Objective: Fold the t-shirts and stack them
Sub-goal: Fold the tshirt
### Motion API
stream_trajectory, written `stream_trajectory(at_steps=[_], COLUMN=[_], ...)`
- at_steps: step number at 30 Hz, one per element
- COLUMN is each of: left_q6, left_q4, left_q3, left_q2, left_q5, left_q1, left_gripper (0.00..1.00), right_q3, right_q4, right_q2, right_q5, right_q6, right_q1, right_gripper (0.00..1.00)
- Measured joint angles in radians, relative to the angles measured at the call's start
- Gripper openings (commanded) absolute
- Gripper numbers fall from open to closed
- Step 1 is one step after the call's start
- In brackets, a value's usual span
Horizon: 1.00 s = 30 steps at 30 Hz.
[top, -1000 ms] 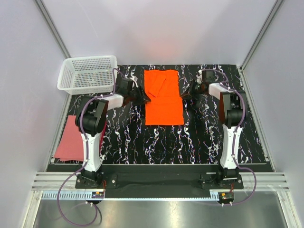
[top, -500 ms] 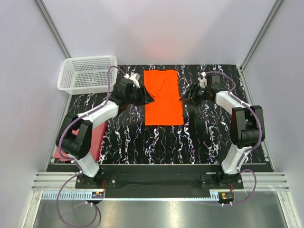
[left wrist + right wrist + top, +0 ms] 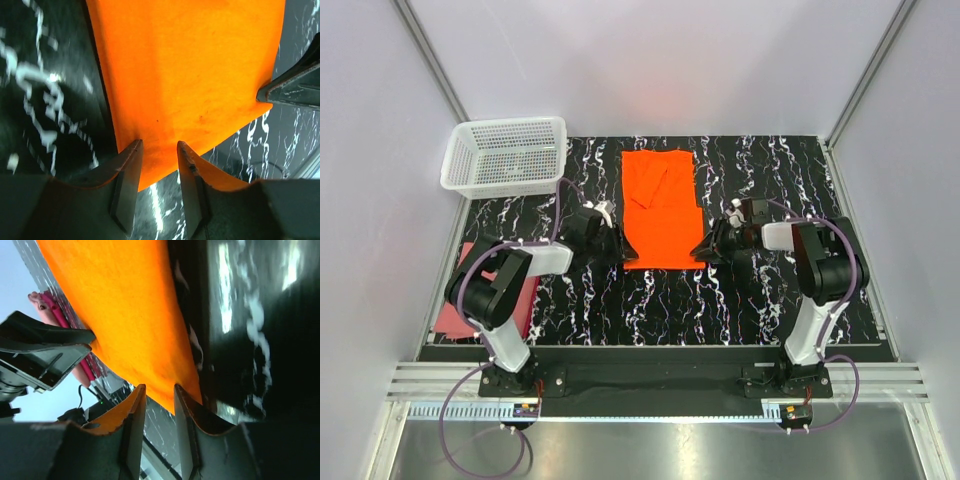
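Orange t-shirt lies flat on the worktop; our left fingers and right fingers, slightly spread, straddle its near corners.

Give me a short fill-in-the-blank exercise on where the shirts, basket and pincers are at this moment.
1. The t-shirt lying flat between the left pincer and the right pincer is ___ in colour.
2. Both pincers sit at that shirt's ___ corners.
3. The white mesh basket stands at the table's far ___ corner.
4. The pink-red t-shirt lies at the table's ___ edge.

Missing words: orange; near; left; left.
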Motion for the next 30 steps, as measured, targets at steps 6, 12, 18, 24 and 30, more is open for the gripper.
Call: stream_trajectory(at_steps=[6, 12, 18, 24, 30], left_q6=[-0.032, -0.058, -0.091, -0.263, -0.381], left_q4=[0.108, 0.059, -0.154, -0.193, -0.186], left_q3=[-0.225, -0.406, -0.461, -0.534, -0.567], left_q2=[-0.16, -0.389, -0.684, -0.871, -0.812], left_q5=[0.005, -0.003, -0.067, -0.119, -0.134], left_q1=[-0.038, -0.117, -0.125, -0.142, -0.182], left_gripper=[0.41, 0.45, 0.56, 0.6, 0.62], right_q3=[-0.224, -0.451, -0.533, -0.537, -0.539], right_q4=[0.102, 0.132, -0.025, -0.169, -0.208], right_q2=[-0.139, -0.345, -0.574, -0.855, -0.861], right_q5=[-0.01, -0.005, 0.056, 0.209, 0.288], right_q6=[0.061, 0.087, 0.095, 0.185, 0.212], right_q1=[0.017, 0.049, 0.049, 0.051, 0.054], right_gripper=[0.38, 0.41, 0.56, 0.61, 0.66])
